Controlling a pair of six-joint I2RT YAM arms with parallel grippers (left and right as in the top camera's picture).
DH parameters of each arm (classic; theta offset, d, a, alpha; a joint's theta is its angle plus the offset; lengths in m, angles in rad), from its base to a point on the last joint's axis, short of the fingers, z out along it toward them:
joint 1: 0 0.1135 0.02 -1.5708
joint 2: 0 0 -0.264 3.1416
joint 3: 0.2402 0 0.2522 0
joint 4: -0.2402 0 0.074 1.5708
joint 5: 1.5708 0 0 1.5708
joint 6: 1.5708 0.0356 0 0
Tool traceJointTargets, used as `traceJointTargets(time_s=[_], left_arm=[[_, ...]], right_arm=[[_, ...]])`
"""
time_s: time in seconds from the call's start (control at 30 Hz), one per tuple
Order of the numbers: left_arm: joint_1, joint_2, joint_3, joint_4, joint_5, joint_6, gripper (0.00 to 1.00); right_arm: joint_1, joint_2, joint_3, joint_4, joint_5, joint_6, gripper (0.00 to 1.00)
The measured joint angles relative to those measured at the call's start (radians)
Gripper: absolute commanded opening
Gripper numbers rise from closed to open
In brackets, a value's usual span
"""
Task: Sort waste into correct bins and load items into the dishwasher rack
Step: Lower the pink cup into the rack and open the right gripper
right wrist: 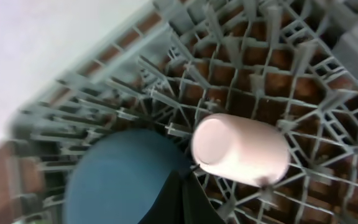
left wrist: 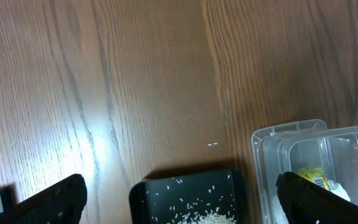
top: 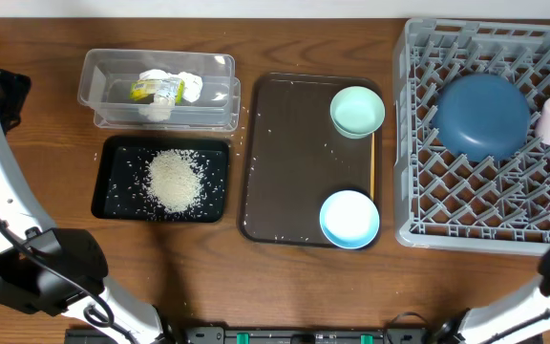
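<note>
Left jaws are standing fully apart, holding nothing, over the bench (left wrist: 166,74) near the black tray (left wrist: 143,190). Right jaws are pressing together, empty, above the dishwasher rack (right wrist: 278,56), where the pink cup (right wrist: 240,149) is lying on its side, closed end pointing toward the blue bowl (right wrist: 123,180).

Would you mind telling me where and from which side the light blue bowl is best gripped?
Probably its rim, on the side away from the dishwasher rack, coming from above with one finger inside. The light blue bowl sits upright and open on the brown tray, looking too wide to span.
</note>
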Motion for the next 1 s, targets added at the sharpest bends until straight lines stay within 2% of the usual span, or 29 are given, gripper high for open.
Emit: traceJointTargets(time_s=[0.17, 0.37, 0.73, 1.0], left_arm=[[0.0, 0.0, 0.0, 0.0, 0.0, 0.0, 1.0], [0.0, 0.0, 0.0, 0.0, 0.0, 0.0, 1.0], [0.0, 0.0, 0.0, 0.0, 0.0, 0.0, 1.0], [0.0, 0.0, 0.0, 0.0, 0.0, 0.0, 1.0]], right_arm=[[0.148, 0.04, 0.0, 0.012, 0.248, 0.0, 0.01], [0.151, 0.092, 0.0, 0.013, 0.371, 0.0, 0.01], [0.094, 0.107, 0.0, -0.009, 0.407, 0.0, 0.01], [0.086, 0.107, 0.0, 0.034, 0.302, 0.0, 0.01]])
